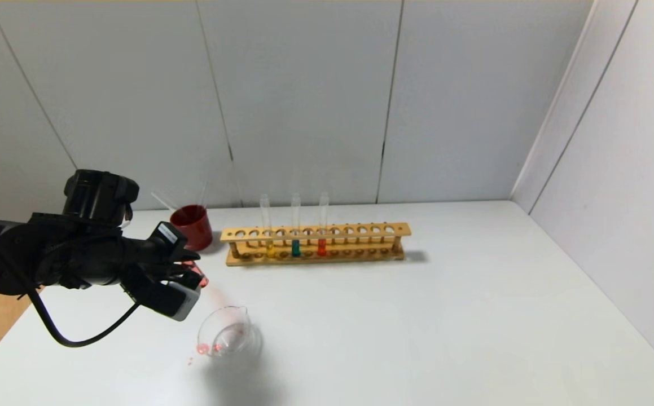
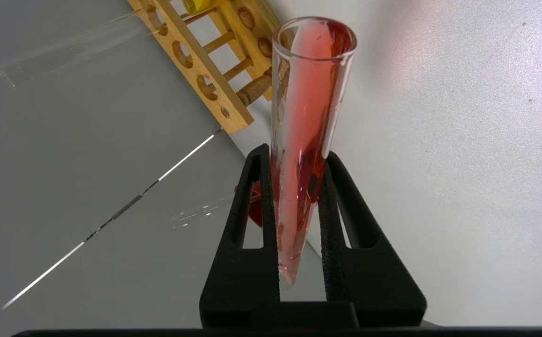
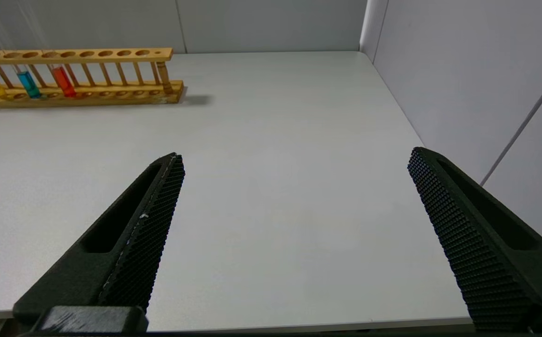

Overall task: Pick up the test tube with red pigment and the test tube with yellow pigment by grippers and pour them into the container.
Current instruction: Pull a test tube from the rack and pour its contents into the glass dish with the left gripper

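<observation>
Left gripper [image 2: 299,210] was pinching a test tube w/ pinkish-red liquid [image 2: 306,135], jaws pressed onto the lower part of the glass, tube tipped over w/ its mouth pointing down toward the glass beaker [image 1: 228,338]. Head view put that gripper just above and beside the beaker's rim at the table's [image 1: 445,316] left front; some pink sat in the beaker bottom and a few pink drops were on the table right next to it, so imo the aim was a bit off. To do this pour well I'd get the tube mouth properly over the beaker opening, not outside the rim, tip slowly, and keep the pinch firm so the wet glass doesn't slide. Behind it the wooden rack [image 1: 315,242] held three tubes: the yellow tube [image 1: 269,245], a teal one [image 1: 295,245], and an orange-red tube [image 1: 321,243], w/ a dark red cup [image 1: 192,225] near the rack's left end. Right gripper [image 3: 294,234] was spread wide, holding nothing, over bare table well apart from the rack. Views differed: only the left wrist cam showed liquid smeared along the tube's inside up to the lip, but no beaker; only the head cam showed the beaker and the spill; right wrist cam gave the clearest look at the three colours in the rack.
</observation>
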Robot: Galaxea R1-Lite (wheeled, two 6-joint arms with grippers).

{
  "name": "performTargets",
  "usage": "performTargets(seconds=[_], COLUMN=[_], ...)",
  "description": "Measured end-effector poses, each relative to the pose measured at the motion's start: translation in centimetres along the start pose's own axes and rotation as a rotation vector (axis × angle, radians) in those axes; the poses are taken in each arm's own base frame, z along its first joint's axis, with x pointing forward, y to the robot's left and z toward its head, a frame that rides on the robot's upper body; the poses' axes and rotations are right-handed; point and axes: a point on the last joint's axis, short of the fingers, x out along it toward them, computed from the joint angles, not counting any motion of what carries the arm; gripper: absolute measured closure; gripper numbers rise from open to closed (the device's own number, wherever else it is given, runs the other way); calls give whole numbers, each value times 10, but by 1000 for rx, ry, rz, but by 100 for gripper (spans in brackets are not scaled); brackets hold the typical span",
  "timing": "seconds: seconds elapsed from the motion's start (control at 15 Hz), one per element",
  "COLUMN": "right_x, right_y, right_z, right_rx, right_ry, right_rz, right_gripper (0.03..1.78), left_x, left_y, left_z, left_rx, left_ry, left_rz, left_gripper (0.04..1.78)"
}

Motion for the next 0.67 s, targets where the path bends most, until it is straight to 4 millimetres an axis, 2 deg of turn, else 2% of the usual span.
performTargets(seconds=[0.67], right_x=[0], right_y=[0], right_z=[0], right_rx=[0], right_ry=[0], right_rz=[0], right_gripper=[6], left_x=[2], left_y=[1], left_z=[-1], left_rx=[51], left_ry=[-1], left_rz=[-1], left_gripper=[152])
